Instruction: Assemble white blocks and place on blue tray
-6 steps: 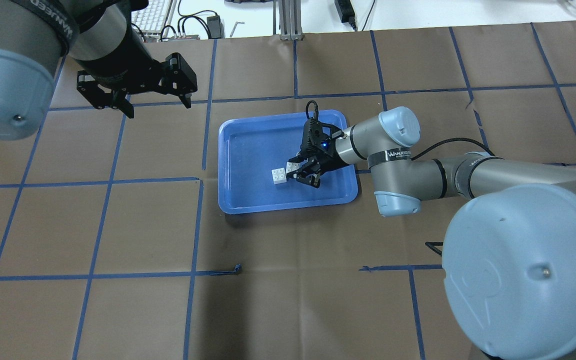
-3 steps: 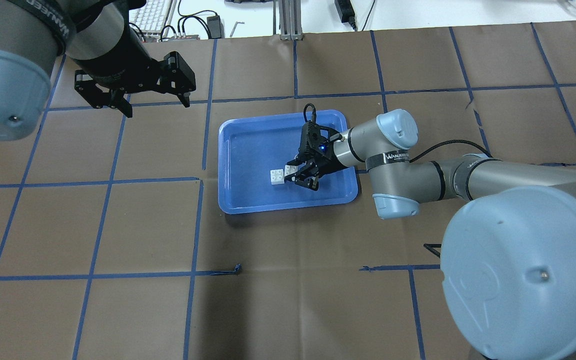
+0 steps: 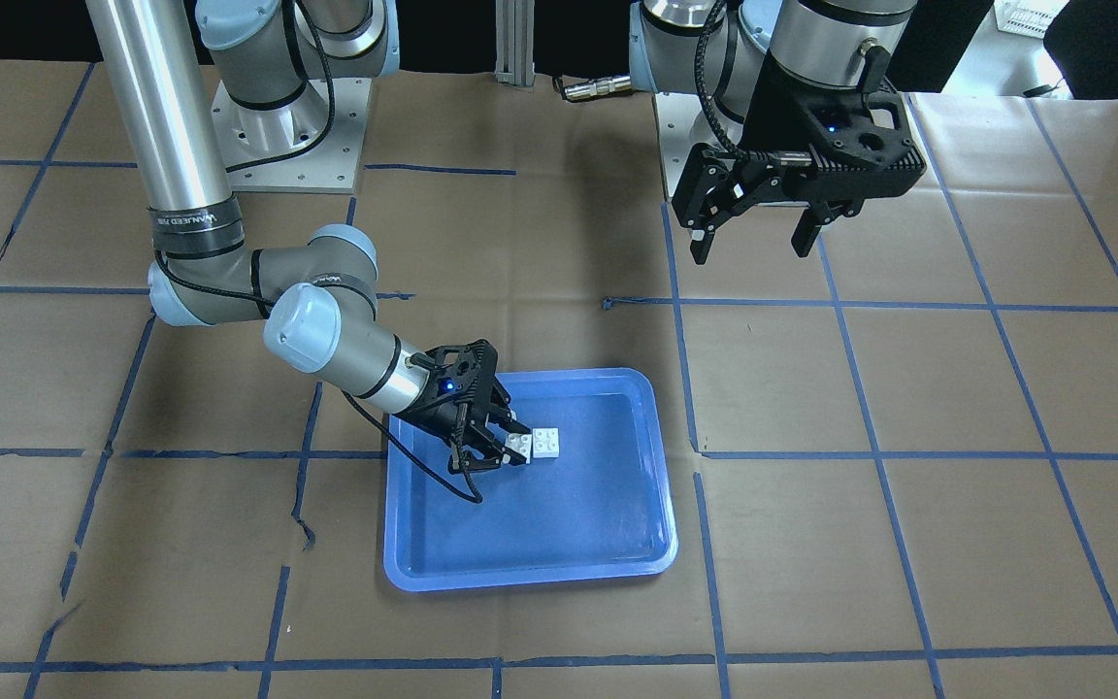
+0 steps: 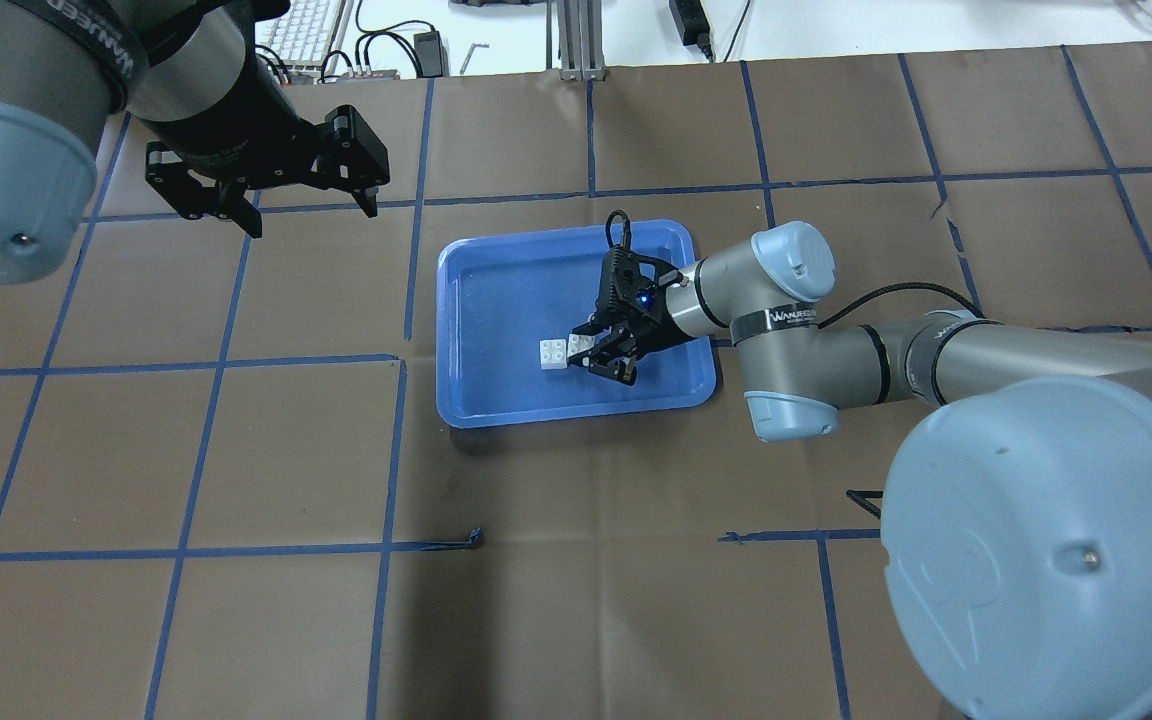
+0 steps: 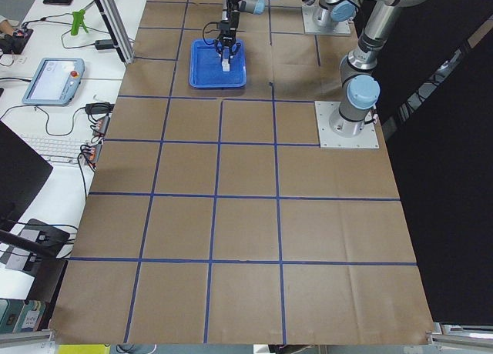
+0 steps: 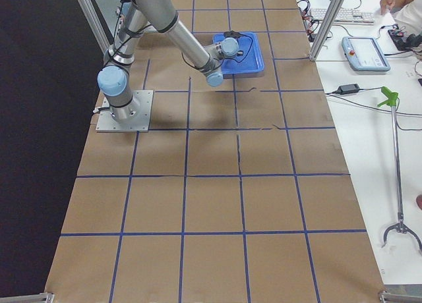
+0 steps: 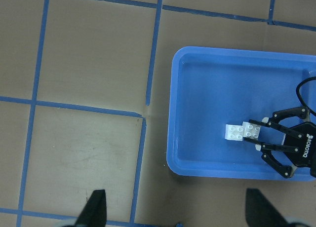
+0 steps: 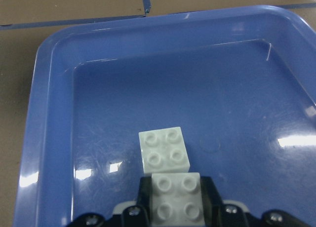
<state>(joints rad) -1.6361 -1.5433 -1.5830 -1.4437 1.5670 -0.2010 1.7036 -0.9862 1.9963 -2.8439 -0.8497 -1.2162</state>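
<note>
You had both blocks side by side in the tray, one sitting between the fingers of the right gripper.

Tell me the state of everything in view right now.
blue tray: flat on the table.
held white block: studs up, beside the other, not stacked.
loose white block: studs up on the tray floor.
right gripper: shut on the held white block, inside the tray.
left gripper: open, empty, away from the tray.

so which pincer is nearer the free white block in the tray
Right. The right pincer is over the tray, shut on the other block right beside the free block. The left pincer hangs open over the table, well off the tray.
</note>
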